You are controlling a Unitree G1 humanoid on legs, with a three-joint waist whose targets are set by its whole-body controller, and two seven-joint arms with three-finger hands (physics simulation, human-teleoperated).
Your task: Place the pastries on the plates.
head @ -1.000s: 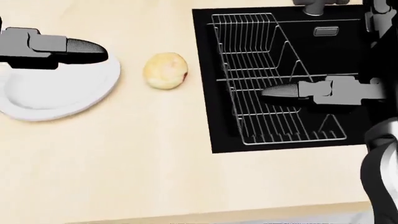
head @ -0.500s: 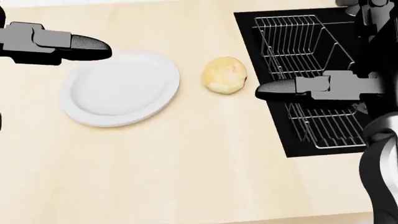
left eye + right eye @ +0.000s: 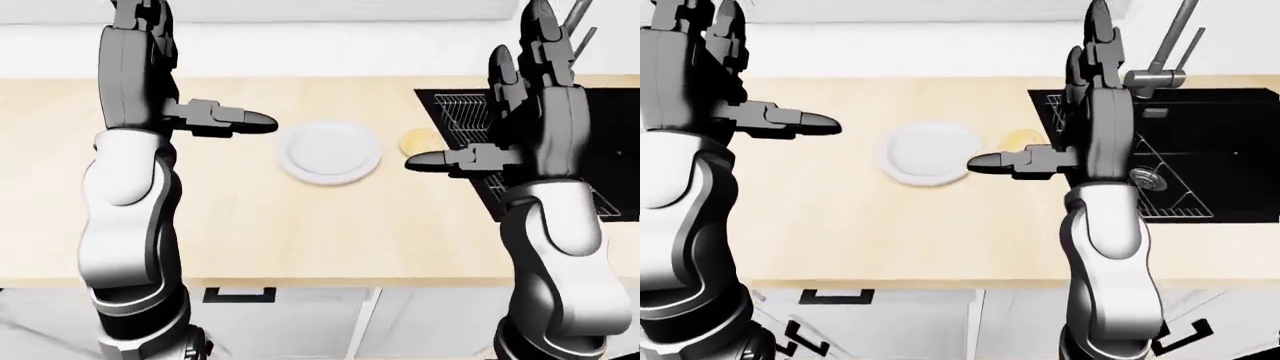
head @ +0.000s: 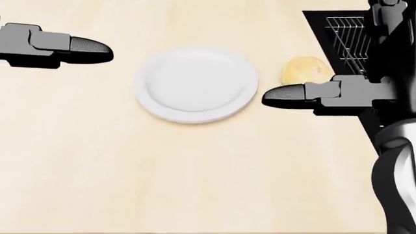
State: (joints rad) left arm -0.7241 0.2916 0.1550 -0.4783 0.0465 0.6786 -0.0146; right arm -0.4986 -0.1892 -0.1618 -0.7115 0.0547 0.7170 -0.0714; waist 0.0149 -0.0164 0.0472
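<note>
Across the three head views the whole scene is sliding rightward: the camera is moving, not the objects. We are now seeing the plate near centre, bare, with the pastry just right of it on the counter (partly behind a finger). The left hand and right hand are both standing spread and upright, holding nothing. We judge the robot is lining up; no pastry is placed yet.
</note>
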